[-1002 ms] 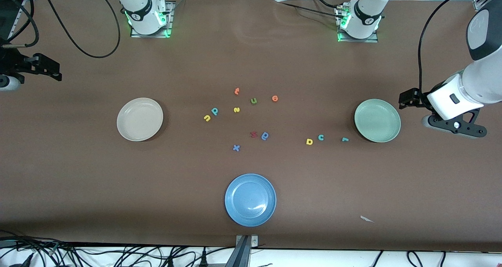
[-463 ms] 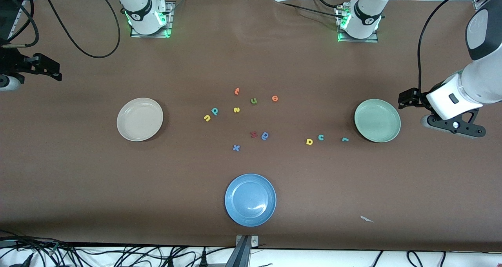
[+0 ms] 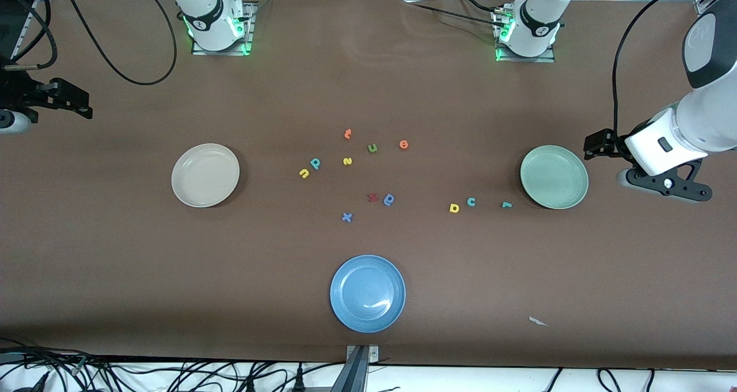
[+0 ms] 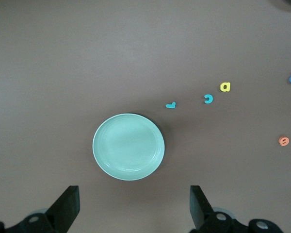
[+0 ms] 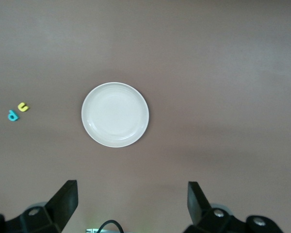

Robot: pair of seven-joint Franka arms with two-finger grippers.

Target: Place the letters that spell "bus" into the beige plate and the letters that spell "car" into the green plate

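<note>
The left end effector [image 3: 601, 143] held still near the green plate [image 3: 554, 177]; it was open and empty, like the waiting right end effector [image 5: 131, 206] beside the beige plate [image 3: 205, 175]. Letters "c" [image 3: 471, 202], "a" [image 3: 454, 208], "r" [image 3: 506, 204] lay near the green plate; "b" [image 3: 315, 163], "u" [image 3: 304, 173], "s" [image 3: 346, 161] lay mid-bench. They looked light, soft and thin, probably best pinched across their edges.

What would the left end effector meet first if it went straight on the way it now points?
Probably the round pale green plate: the open left end effector points down at it; depth is unclear.
</note>
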